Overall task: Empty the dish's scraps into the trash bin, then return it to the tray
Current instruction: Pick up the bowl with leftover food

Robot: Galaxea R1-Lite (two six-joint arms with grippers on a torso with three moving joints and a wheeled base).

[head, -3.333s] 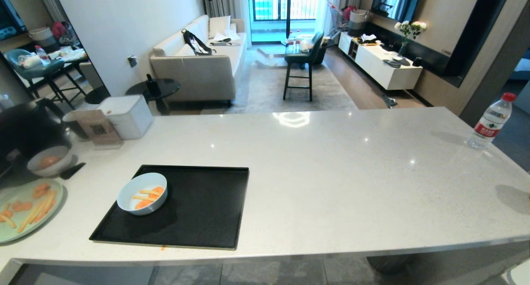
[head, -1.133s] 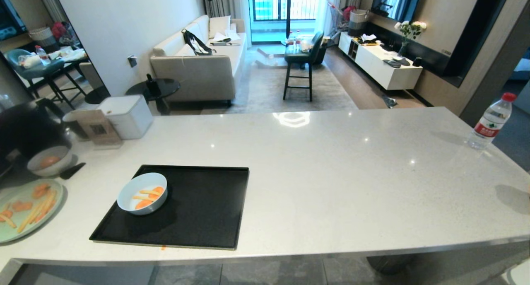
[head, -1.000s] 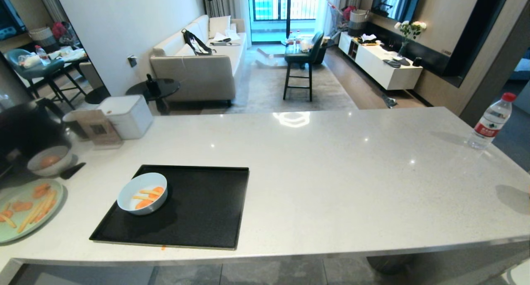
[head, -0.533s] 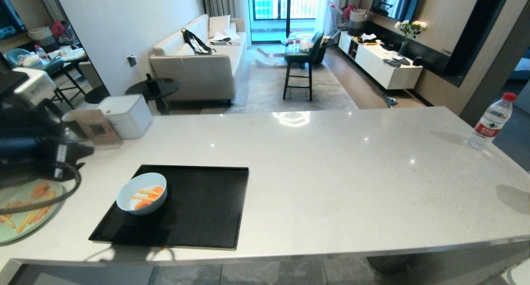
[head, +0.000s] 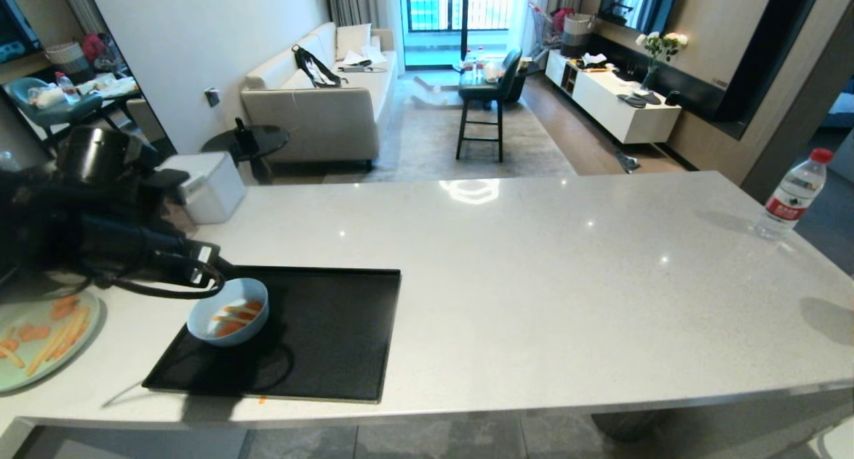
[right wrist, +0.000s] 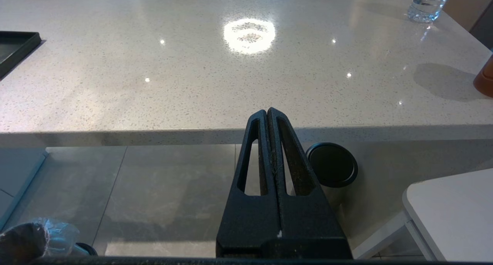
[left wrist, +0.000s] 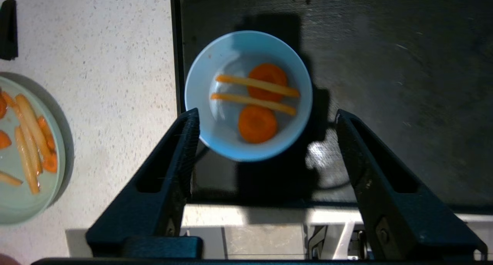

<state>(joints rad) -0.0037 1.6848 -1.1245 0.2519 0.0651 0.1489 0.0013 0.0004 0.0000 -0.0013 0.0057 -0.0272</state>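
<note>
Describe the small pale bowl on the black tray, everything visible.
The small round pale-blue glossy bowl sits upright and level on the matte black rectangular tray, by the middle of its edge nearest the pale-green plate. Its rim looks intact. Inside lie two round orange slices and two thin pale-yellow sticks laid across them. The open left gripper hangs above it; nothing touches the bowl but the tray.

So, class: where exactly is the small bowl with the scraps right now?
In the head view, the dish sits on the black tray, by the middle of its left edge, right of the pale-green plate.
</note>
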